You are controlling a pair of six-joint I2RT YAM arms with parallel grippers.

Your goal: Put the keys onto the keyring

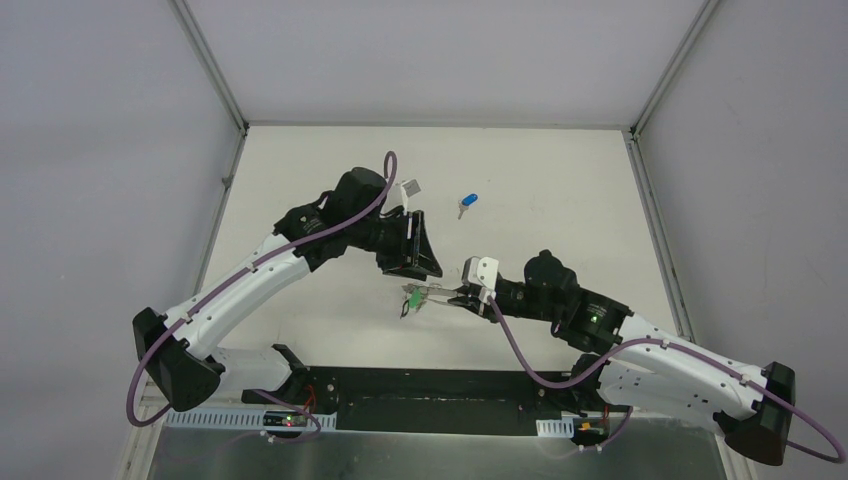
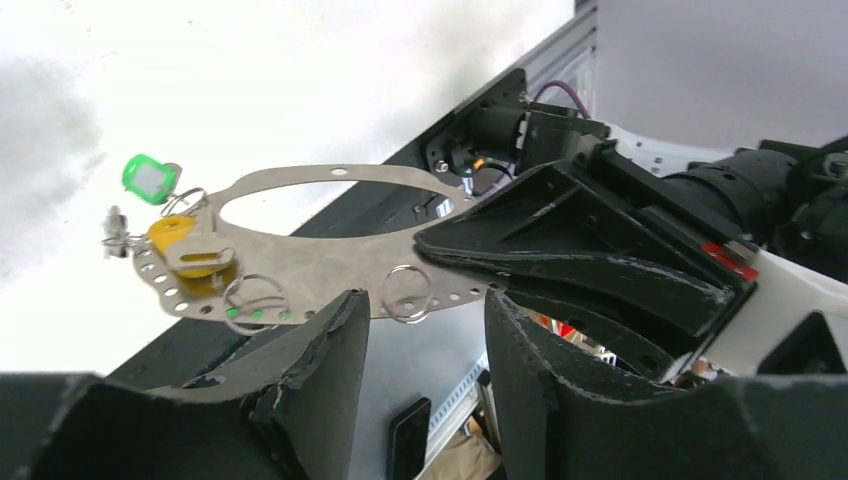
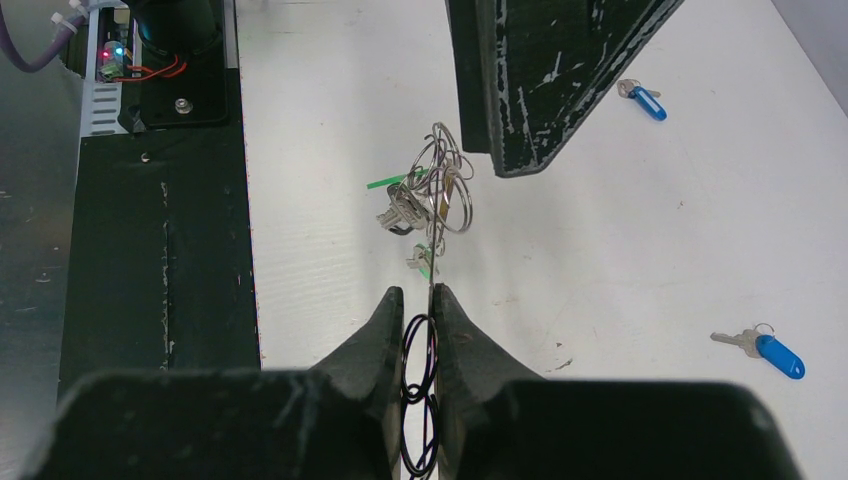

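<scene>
In the top view, the right pincer [image 1: 463,297] holds the keyring [image 1: 430,291] by its right end, above the table [image 1: 560,180]. The long axis of the keyring runs from this pincer toward the robot's left, and green tags hang at the free end. The left pincer [image 1: 412,262] hangs just beyond the keyring, near its middle. A blue key [image 1: 467,204] lies loose on the table, farther out than both pincers.

In the left wrist view, the left pincer [image 2: 428,335] is about half wide and holds nothing. The keyring [image 2: 330,255] shows here as a flat metal loop with many small holes, lying across the view just before the fingertips. A small split ring [image 2: 408,292] on its rim sits directly in front of the gap. The green-tagged key [image 2: 148,177] and the yellow-tagged key [image 2: 180,238] already hang at the far end.

In the right wrist view, the right pincer [image 3: 418,300] is narrow and clamps the thin edge of the keyring [image 3: 434,240], which is seen edge-on and points straight away from it. The blue key [image 3: 775,355] lies well to the side, and a second blue key [image 3: 645,101] lies near the left pincer's finger.

The judgement is that the left arm, being free, should close on the keyring and take it over from the right pincer. The right pincer would then open.
</scene>
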